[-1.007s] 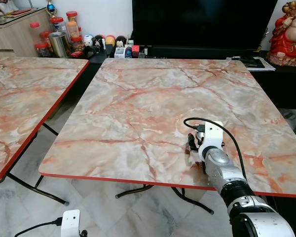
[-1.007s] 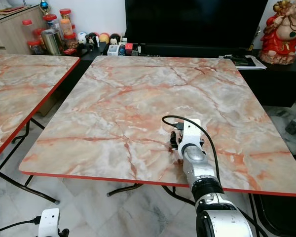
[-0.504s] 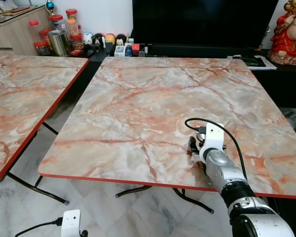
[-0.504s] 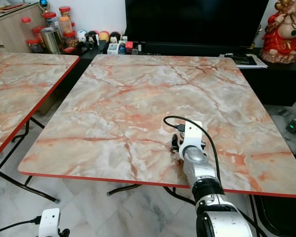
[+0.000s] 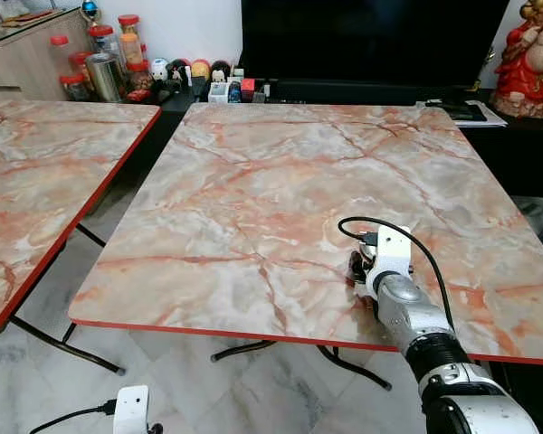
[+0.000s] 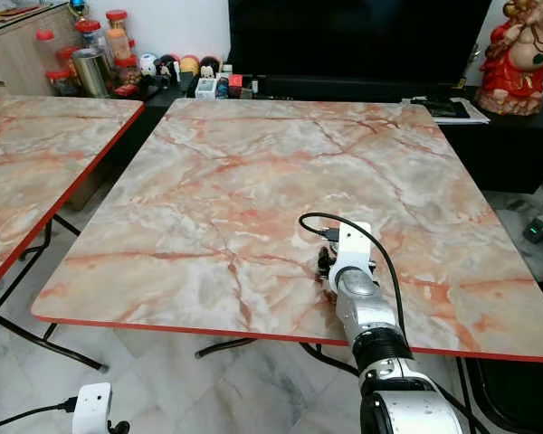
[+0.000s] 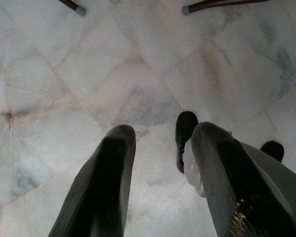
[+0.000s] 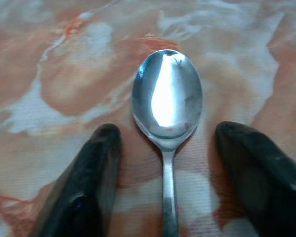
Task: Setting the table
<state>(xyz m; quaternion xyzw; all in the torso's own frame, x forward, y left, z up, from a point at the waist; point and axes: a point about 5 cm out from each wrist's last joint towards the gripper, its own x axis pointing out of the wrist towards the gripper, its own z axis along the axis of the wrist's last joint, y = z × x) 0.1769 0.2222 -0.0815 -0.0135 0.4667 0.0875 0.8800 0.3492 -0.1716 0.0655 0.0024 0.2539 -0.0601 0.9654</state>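
Note:
A silver spoon lies flat on the marble table, bowl up. My right gripper rests low over the table near its front right edge, also seen from the head. It is open, with one black finger on each side of the spoon's neck and a gap between each finger and the metal. From the head the spoon is hidden behind the wrist. My left gripper hangs open over the white marble floor, holding nothing.
A second marble table stands to the left across a narrow gap. Behind are a dark TV, jars, small figurines, a red statue and papers. Table feet stand on the floor.
The head view has shifted slightly. My right gripper stays at the same spot on the table.

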